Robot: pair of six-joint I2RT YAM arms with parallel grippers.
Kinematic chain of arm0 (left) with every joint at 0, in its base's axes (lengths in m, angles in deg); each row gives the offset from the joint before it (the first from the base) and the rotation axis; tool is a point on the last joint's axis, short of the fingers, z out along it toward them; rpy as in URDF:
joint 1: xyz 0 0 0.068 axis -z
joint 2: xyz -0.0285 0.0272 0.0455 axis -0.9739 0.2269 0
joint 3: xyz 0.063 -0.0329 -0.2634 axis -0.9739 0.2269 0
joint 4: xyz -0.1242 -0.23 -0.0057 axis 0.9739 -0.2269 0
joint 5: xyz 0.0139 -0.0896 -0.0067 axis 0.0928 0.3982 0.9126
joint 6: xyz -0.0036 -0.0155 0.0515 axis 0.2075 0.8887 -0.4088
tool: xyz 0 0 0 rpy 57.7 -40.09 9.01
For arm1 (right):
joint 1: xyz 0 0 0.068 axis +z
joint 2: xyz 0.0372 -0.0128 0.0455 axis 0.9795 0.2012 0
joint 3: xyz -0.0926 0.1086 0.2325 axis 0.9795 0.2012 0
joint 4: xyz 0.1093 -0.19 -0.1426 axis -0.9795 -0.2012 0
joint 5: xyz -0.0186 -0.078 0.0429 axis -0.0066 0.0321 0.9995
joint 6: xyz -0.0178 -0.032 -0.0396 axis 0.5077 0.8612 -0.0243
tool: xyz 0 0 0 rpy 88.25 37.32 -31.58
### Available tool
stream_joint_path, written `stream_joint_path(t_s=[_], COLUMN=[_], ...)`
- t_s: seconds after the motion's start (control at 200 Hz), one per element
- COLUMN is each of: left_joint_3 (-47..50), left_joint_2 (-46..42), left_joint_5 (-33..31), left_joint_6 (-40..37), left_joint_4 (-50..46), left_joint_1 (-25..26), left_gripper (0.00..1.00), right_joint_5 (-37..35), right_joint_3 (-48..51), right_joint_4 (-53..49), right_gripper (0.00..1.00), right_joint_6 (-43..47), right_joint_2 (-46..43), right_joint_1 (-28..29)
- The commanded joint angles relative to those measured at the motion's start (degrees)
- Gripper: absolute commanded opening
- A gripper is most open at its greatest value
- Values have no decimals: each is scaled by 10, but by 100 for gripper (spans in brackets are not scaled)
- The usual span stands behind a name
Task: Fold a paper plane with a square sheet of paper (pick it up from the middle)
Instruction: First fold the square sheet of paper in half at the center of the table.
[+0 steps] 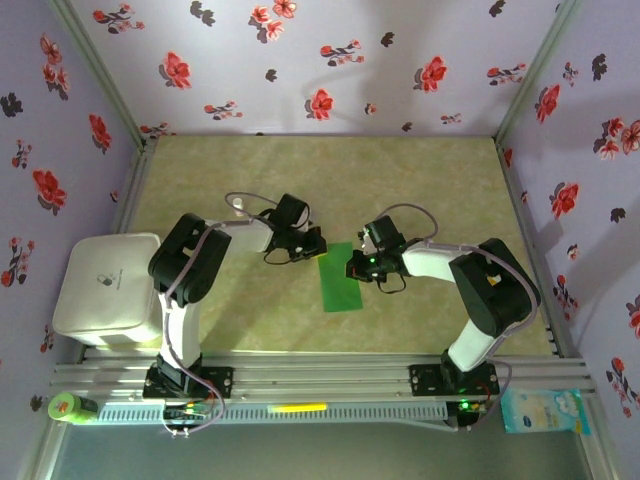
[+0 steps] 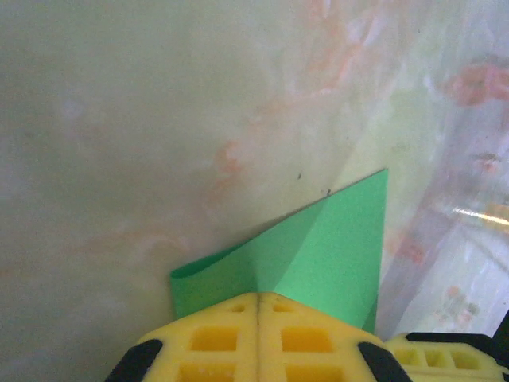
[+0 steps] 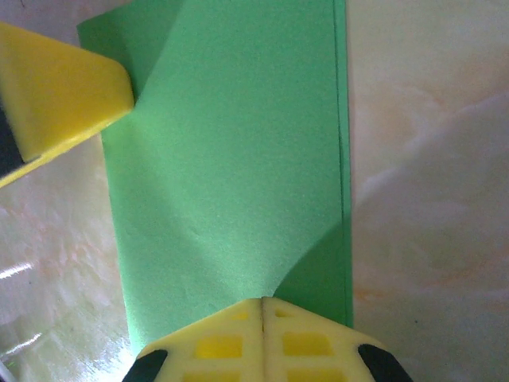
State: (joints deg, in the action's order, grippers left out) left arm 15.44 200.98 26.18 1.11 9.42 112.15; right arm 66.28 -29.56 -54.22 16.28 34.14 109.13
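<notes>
The square sheet of paper (image 1: 340,278) is bright green and lies folded into a long rectangle on the table between the arms. My left gripper (image 1: 318,250) is at its far left corner, jaws shut. In the left wrist view the paper (image 2: 318,255) rises in a curled flap, with a crease running into the shut tips (image 2: 259,296). My right gripper (image 1: 352,268) is shut, and its tips (image 3: 262,301) rest on the flat paper (image 3: 231,159) near its right edge. The left finger (image 3: 64,95) shows at the paper's lifted corner. No paper plane shape is formed.
A white box (image 1: 108,290) stands at the left, beside the left arm. A small white bottle (image 1: 238,204) sits behind the left gripper. Floral walls close in the beige table (image 1: 330,170) on three sides. A blue packet (image 1: 545,410) lies off the front right.
</notes>
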Motion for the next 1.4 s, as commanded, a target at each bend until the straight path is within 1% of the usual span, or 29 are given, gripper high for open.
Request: stream_joint_path(t_s=[0.0, 0.28, 0.545, 0.745, 1.07, 1.18, 1.395], left_joint_3=[-11, -17, -29, -37, -66, -74, -88], left_joint_2=[22, 25, 34, 34, 44, 35, -27], left_joint_5=[-50, -61, -68, -89, -98, -89, -89], left_joint_6=[5, 9, 18, 23, 17, 14, -9], left_joint_4=[-21, -17, -15, -27, -56, -67, -99], left_joint_1=[-22, -32, -37, -38, -39, -38, -31], left_gripper=[0, 1, 4, 5, 5, 5, 8], right_joint_5=[-56, -53, -52, -52, -52, -53, -51], right_joint_3=[34, 35, 35, 33, 36, 39, 37], right_joint_4=[-84, -81, -82, -85, -85, -84, -78], right_gripper=[0, 0, 0, 0, 0, 0, 0], right_joint_6=[-6, -6, -4, -2, 0, -1, -6], right_joint_2=[28, 31, 32, 32, 31, 30, 30], right_joint_1=[-3, -3, -3, -3, -3, -3, -4])
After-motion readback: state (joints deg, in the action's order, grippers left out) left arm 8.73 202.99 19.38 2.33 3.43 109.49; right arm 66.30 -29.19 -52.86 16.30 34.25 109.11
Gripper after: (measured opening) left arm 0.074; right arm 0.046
